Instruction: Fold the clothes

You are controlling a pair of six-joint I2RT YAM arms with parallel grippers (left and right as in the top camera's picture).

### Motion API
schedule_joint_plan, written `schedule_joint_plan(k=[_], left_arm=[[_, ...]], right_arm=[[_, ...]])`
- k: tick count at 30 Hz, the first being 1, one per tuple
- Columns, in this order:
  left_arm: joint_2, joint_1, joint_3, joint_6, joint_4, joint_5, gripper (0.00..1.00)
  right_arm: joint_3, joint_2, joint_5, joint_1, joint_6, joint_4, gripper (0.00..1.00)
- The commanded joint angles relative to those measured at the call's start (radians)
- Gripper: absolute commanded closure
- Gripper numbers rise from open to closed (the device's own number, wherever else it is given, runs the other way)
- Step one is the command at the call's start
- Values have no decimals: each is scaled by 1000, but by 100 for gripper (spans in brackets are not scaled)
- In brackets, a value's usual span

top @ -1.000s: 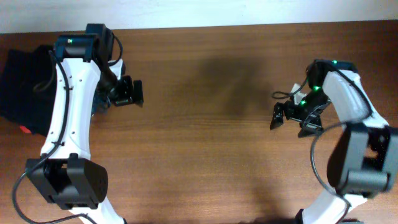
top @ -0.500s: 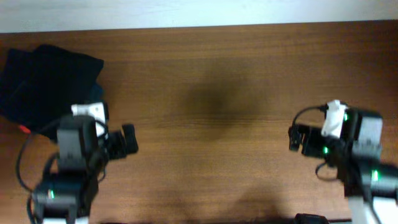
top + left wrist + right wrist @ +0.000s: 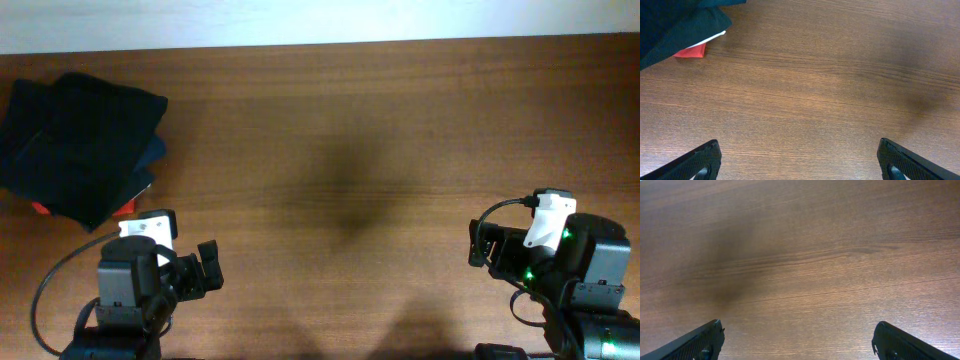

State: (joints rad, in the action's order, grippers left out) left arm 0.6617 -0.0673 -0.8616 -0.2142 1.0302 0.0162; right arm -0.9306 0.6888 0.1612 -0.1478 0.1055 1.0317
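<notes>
no readable text, no labels, no brands, no numbers anywhere

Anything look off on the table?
Minor: the folded dark clothes stack at the far-left corner of the table has skewed layers, and a red scrap pokes out from under its near edge. Nothing else stands out.

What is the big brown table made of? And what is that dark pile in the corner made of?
The table looks like wood, or a top made to look like wood. It is brown with long fine grain lines and a smooth, dull finish. The pile of clothes looks like soft cloth. It is navy or black, not shiny, and lies in flat folded layers. I cannot tell what kind of cloth.
</notes>
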Motion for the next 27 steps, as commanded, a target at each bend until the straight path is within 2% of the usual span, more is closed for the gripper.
schedule_joint_plan(k=[1,4,6,7,8,11,13,16,19,21,27], left_arm=[[-2,-2,6,-9,1,10,1],[-2,-2,6,-9,1,10,1],[-2,-2,6,-9,2,10,1],[-2,-2,6,-9,2,10,1],[-2,-2,6,-9,1,10,1],[-2,-2,6,-9,2,10,1],[-2,-2,6,-9,2,10,1],[-2,-2,6,-9,2,10,1],[-2,-2,6,-9,1,10,1],[-2,-2,6,-9,2,10,1],[-2,-2,6,-9,2,10,1]], right_arm=[[10,-20,-13,1,8,10,1],[38,-97,-63,32,0,-11,1],[123,-201,-61,64,-49,-133,1],[208,-287,-61,80,-49,-232,1],[367,-433,-62,117,-49,-405,1],[505,-555,-69,151,-49,-540,1],[649,-663,-68,170,-49,-700,1],[761,-685,-72,177,-63,-874,1],[862,-685,-60,177,-158,-1026,1],[916,-685,-61,177,-177,-1077,1],[925,-685,-91,177,-180,-959,1]])
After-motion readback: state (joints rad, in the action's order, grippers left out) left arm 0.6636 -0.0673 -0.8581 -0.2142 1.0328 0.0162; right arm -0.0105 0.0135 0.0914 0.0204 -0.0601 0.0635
